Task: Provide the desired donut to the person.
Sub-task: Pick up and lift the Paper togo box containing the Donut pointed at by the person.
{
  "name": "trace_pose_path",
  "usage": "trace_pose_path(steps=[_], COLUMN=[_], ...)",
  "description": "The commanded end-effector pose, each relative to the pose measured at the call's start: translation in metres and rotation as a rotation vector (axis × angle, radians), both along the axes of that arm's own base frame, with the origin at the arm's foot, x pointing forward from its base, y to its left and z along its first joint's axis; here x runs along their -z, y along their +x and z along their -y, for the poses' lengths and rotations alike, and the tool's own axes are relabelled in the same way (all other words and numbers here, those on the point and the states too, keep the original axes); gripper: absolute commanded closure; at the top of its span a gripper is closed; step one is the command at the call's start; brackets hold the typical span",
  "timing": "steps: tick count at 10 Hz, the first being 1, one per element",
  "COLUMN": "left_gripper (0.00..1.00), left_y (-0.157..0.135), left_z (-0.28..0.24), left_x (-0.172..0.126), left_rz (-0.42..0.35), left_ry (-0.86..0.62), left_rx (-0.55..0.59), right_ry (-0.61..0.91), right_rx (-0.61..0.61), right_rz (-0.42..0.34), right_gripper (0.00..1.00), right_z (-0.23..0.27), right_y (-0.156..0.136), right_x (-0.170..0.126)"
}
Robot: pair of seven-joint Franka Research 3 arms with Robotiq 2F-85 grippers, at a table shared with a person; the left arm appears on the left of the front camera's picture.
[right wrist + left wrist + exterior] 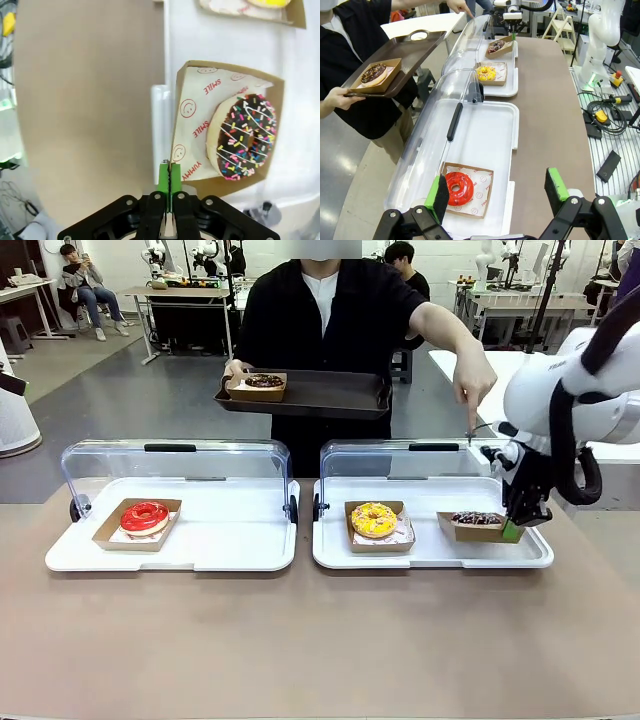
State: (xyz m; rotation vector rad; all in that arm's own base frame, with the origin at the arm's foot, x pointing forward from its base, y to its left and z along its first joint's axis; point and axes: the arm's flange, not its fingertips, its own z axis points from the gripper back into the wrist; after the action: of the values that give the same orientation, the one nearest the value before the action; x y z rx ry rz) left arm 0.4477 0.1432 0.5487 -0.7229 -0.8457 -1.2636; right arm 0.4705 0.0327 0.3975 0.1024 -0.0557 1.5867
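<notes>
R fingers are pinched tight on the thin end wall of the cardboard box that holds the sprinkle donut. Grip is on card only, not on icing. The box hangs tilted just above the white tray, just right of the yellow donut, and the two boxes are apart. L fingers are spread wide, holding nothing, held high and back from the red donut, well left of the yellow donut.

The person stands beyond the yellow donut. One hand points down toward the sprinkle box, and the other carries a brown tray with one boxed donut at its left end.

My read: the step is lift & hand over. The grip is on one edge, so the box will prob sag away from the fingers. I'd go slow, keep the wrist level and watch that the donut doesn't slide. Straight up first to get past the tray lip.

Room: the clear lid stands open just behind the yellow donut, a wall btw me and the person. I'd go up & over it, or round its right end. The pointing hand is close above the R arm, so mind it. The brown tray's right part is bare, which I take as the landing spot. The surface in front of the yellow donut is open for backing out.
</notes>
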Motion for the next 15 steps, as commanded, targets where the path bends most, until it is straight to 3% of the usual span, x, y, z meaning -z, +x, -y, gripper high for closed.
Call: trace_pose_path(steps=[1,6,7,9,12,14,15], left_gripper=[0.0,0.0,0.0,0.0,0.0,0.0,0.0], left_y=[0.0,0.0,0.0,0.0,0.0,0.0,0.0], left_z=[-0.001,-0.001,-0.001,-0.001,-0.001,-0.001,-0.001], left_x=[-0.001,-0.001,-0.001,-0.001,-0.001,-0.001,-0.001], left_rz=[0.007,0.007,0.007,0.007,0.007,0.007,0.007], left_ry=[-0.004,-0.004,-0.004,-0.004,-0.004,-0.004,-0.004], left_rx=[-0.002,-0.002,-0.002,-0.002,-0.002,-0.002,-0.002], right_ry=[-0.043,-0.073,-0.077,-0.089,-0.101,-0.091,-0.064], right_rx=[0.022,0.07,0.05,0.055,0.084,0.051,0.059], right_rz=[0.006,0.092,0.054,0.086,0.101,0.126,0.119], right_gripper=[1.0,1.0,1.0,1.0,1.0,1.0,1.0], right_z=[-0.008,-0.018,-0.024,-0.036,-0.044,-0.041,-0.044], right_y=[-0.039,-0.101,-0.106,-0.101,-0.067,-0.053,-0.068], right_x=[-0.042,-0.167,-0.192,-0.235,-0.265,-0.263,-0.263])
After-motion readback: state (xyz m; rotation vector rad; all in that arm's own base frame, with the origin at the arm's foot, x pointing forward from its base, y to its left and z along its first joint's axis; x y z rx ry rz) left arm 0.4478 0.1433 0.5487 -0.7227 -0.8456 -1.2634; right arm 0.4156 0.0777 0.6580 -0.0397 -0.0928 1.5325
